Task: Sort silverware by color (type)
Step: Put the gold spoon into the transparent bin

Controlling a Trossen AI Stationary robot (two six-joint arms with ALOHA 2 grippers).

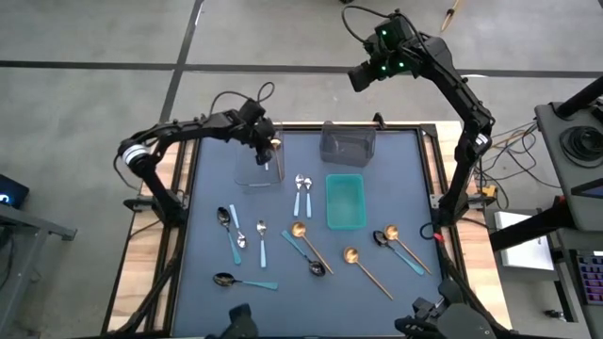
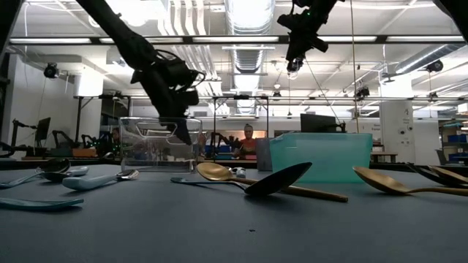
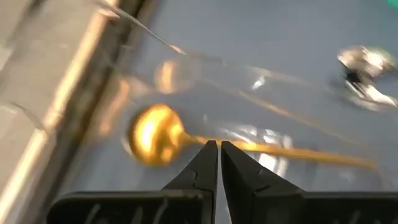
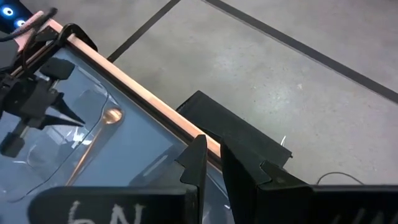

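My left gripper (image 1: 268, 146) reaches down into the clear bin (image 1: 247, 169) at the table's far left and is shut, empty, above a gold spoon (image 3: 152, 134). Its bowl (image 1: 274, 144) sits by the bin's far right corner. Several spoons lie flat on the mat. The gold ones (image 1: 300, 229) lie near the middle and right, the light-blue-handled ones (image 1: 301, 184) left of the teal bin, and the dark ones with teal handles (image 1: 226, 221) spread across the mat. My right gripper (image 1: 363, 73) is shut and raised high beyond the table's far edge. My left gripper holds nothing between its two fingers; the gold spoon lies beyond their tips. The fingers slant down into the clear bin from the table's left. The handle (image 4: 87, 155) runs on toward the near side inside the bin; whether it rests on the floor I cannot tell.
The teal bin (image 1: 345, 221) stands mid-table. The grey bin (image 1: 347, 149) stands at the far edge, right of the clear bin. Bare mat lies between the spoons and along the right side. A person (image 2: 247, 139) shows in the room beyond.
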